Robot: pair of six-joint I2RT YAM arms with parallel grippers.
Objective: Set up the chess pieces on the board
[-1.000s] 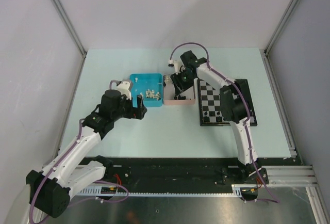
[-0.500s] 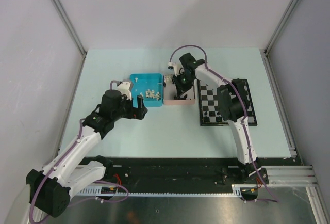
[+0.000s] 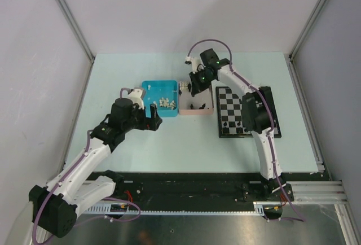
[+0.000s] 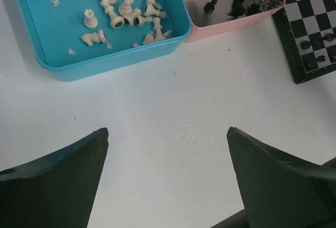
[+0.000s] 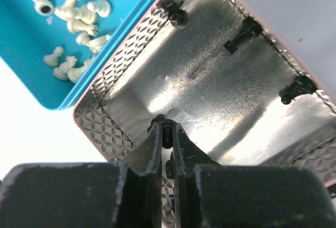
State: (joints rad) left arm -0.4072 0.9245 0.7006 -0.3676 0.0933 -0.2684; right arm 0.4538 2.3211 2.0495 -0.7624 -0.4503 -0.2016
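The right gripper (image 5: pixel 166 129) is pinched together on one small black chess piece (image 5: pixel 166 136). It's holding it over the shiny patterned floor of the pink tray (image 5: pixel 210 81), close to the wall next to the blue tray (image 4: pixel 52 33). You can't really tell from the wrist view whether the piece is touching the tray floor or is just off it. Several other black pieces (image 5: pixel 242 34) lie spread out along the edges inside the pink tray. The white chess pieces (image 4: pixel 126 18) are in a messy heap in the blue tray, most of them tipped over. The two trays sit side by side, touching. The board (image 3: pixel 228 109) lies flat on the tabletop (image 4: pixel 173 96) just beside the pink tray, on its right. It has a few black pieces on the board (image 4: pixel 305 44) standing in the rows nearest the arms, and the other squares that show are bare, though the right arm hides part of it. The left gripper (image 4: pixel 167 133) has its fingers spread wide apart with nothing between them. It hangs over bare tabletop just on the near side of the blue tray.
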